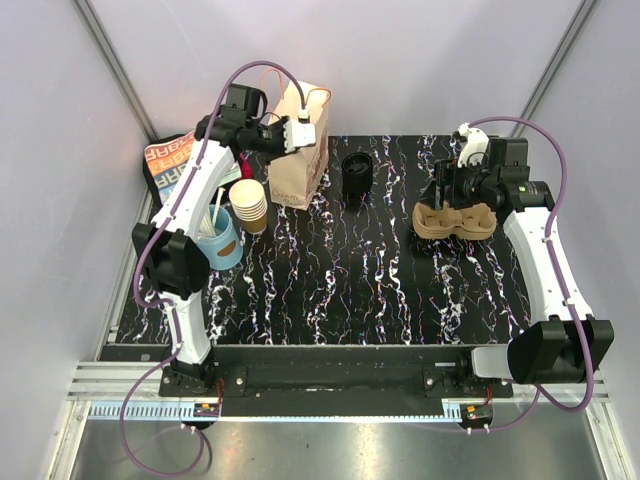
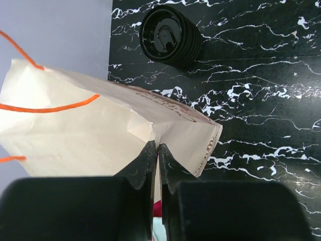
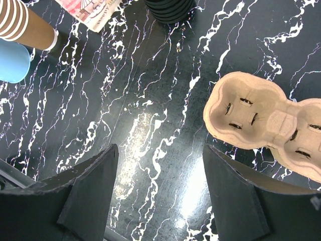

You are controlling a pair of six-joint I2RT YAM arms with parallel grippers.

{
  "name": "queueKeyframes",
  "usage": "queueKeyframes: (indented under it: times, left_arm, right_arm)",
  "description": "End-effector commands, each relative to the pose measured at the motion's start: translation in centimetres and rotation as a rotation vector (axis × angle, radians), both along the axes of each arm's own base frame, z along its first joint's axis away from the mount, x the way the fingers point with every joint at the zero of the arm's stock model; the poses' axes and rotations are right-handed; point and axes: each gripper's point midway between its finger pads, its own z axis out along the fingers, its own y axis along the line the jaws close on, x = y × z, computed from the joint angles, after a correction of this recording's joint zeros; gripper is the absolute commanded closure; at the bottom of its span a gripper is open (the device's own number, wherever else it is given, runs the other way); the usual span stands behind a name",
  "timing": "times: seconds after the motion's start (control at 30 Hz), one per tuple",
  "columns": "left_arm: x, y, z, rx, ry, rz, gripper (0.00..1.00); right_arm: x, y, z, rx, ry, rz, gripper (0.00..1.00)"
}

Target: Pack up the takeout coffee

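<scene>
Black table, left tool pinching bag

- Open black marbled tabletop runs wide between both arms, front and middle.
- Back left is crowded: kraft paper bag with orange handles, stacked brown paper cups, blue cup.
- Black ribbed lid stack stands apart, mid-back.
- Tan pulp cup tray fills back right.

High rear overview, close downward wrist views, both showing lid stack
</scene>
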Motion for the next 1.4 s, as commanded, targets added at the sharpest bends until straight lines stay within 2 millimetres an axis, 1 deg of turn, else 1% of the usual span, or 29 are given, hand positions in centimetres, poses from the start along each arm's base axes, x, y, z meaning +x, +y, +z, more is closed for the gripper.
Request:
queueKeyframes:
  times: [0.0,0.07,0.1,0.13,0.17,0.2,0.23,0.3,0.33,0.53,0.57,0.63,0.67,0.7,0.73,0.77,0.8,0.83,0.9,0.97,1.0,1.07,1.1,1.17,1.2,1.27,1.3,1.33,1.37]
  left_arm:
    - [-1.0,-0.5,2.5,-0.024,-0.035,0.020,0.93]
    - [-1.4,-0.7,3.1,-0.023,-0.042,0.031,0.93]
    - [-1.5,-0.8,3.0,-0.019,-0.035,0.046,0.93]
    - [-1.8,-0.7,3.6,-0.023,-0.041,0.054,0.93]
    - [-2.0,-0.8,3.8,-0.024,-0.042,0.056,0.93]
    - [-2.3,-0.9,3.6,-0.021,-0.032,0.062,0.93]
    - [-2.7,-1.0,4.1,-0.029,-0.038,0.059,0.93]
    - [-3.5,-1.3,4.0,-0.036,-0.022,0.062,0.93]
    - [-3.8,-1.2,4.5,-0.040,-0.030,0.063,0.93]
    - [-6.2,-2.0,4.7,-0.054,0.000,0.054,0.93]
    - [-6.5,-2.1,4.4,-0.053,0.014,0.053,0.93]
    - [-7.3,-2.3,4.6,-0.061,0.028,0.047,0.94]
    - [-7.7,-2.3,4.4,-0.060,0.041,0.047,0.94]
    - [-8.3,-2.5,4.6,-0.064,0.041,0.037,0.94]
    - [-8.8,-2.6,4.1,-0.057,0.061,0.035,0.94]
    - [-9.4,-2.9,4.1,-0.057,0.066,0.026,0.94]
    - [-9.9,-2.9,4.5,-0.062,0.064,0.025,0.94]
    - [-10.6,-3.0,4.2,-0.060,0.086,0.022,0.94]
    - [-12.0,-3.3,4.7,-0.068,0.095,0.008,0.94]
    - [-13.4,-3.8,4.5,-0.068,0.120,-0.012,0.94]
    - [-14.2,-3.6,4.8,-0.066,0.121,-0.017,0.94]
    - [-15.5,-3.9,4.6,-0.058,0.141,-0.031,0.94]
    - [-16.2,-3.9,4.8,-0.056,0.143,-0.038,0.94]
    - [-17.3,-4.1,4.4,-0.046,0.161,-0.049,0.94]
    - [-18.0,-4.1,4.6,-0.046,0.165,-0.055,0.94]
    - [-19.1,-4.2,4.8,-0.046,0.171,-0.063,0.94]
    - [-19.5,-4.2,4.6,-0.040,0.180,-0.066,0.94]
    - [-20.0,-4.4,4.6,-0.041,0.189,-0.069,0.94]
    - [-20.4,-4.4,4.8,-0.043,0.187,-0.070,0.94]
  right_arm:
    - [0.2,0.1,1.9,0.003,-0.074,-0.005,0.25]
    - [0.2,0.1,1.9,0.004,-0.077,-0.004,0.25]
    - [0.2,0.1,1.9,0.004,-0.078,-0.004,0.25]
    - [0.1,0.1,1.9,0.004,-0.076,-0.003,0.25]
    - [0.1,0.1,2.0,0.006,-0.077,0.000,0.25]
    - [0.1,0.1,2.0,0.006,-0.077,-0.002,0.25]
    - [0.1,0.2,1.9,0.008,-0.077,0.000,0.25]
    - [0.1,0.2,1.9,0.010,-0.077,0.003,0.25]
    - [0.1,0.2,2.0,0.011,-0.079,0.002,0.25]
    - [0.0,0.3,2.0,0.013,-0.081,0.006,0.25]
    - [0.0,0.3,2.0,0.011,-0.081,0.008,0.25]
    - [-0.1,0.3,2.0,0.009,-0.083,0.007,0.25]
    - [-0.1,0.2,2.0,0.007,-0.086,0.007,0.25]
    - [-0.1,0.2,1.9,0.006,-0.085,0.008,0.25]
    - [-0.1,0.1,1.9,0.004,-0.083,0.004,0.25]
    - [-0.1,0.2,1.9,0.003,-0.086,0.006,0.25]
    - [-0.1,0.1,1.8,0.001,-0.081,0.004,0.25]
    - [0.1,-0.1,1.7,-0.006,-0.080,-0.008,0.25]
    - [0.4,-0.5,1.4,-0.021,-0.073,-0.033,0.25]
    - [0.9,-1.5,1.0,-0.058,-0.071,-0.076,0.25]
    - [1.2,-1.7,0.6,-0.071,-0.062,-0.086,0.25]
    - [1.6,-2.6,0.0,-0.108,-0.046,-0.127,0.25]
    - [1.9,-2.9,-0.7,-0.120,-0.026,-0.139,0.25]
    - [2.3,-4.1,-1.6,-0.163,-0.001,-0.190,0.25]
    - [2.6,-4.5,-2.5,-0.181,0.027,-0.207,0.25]
    - [2.9,-5.8,-3.5,-0.237,0.052,-0.257,0.24]
    - [3.2,-6.2,-4.5,-0.259,0.076,-0.270,0.24]
    - [3.4,-7.0,-4.9,-0.292,0.084,-0.300,0.24]
    - [3.5,-7.2,-5.3,-0.306,0.093,-0.304,0.24]
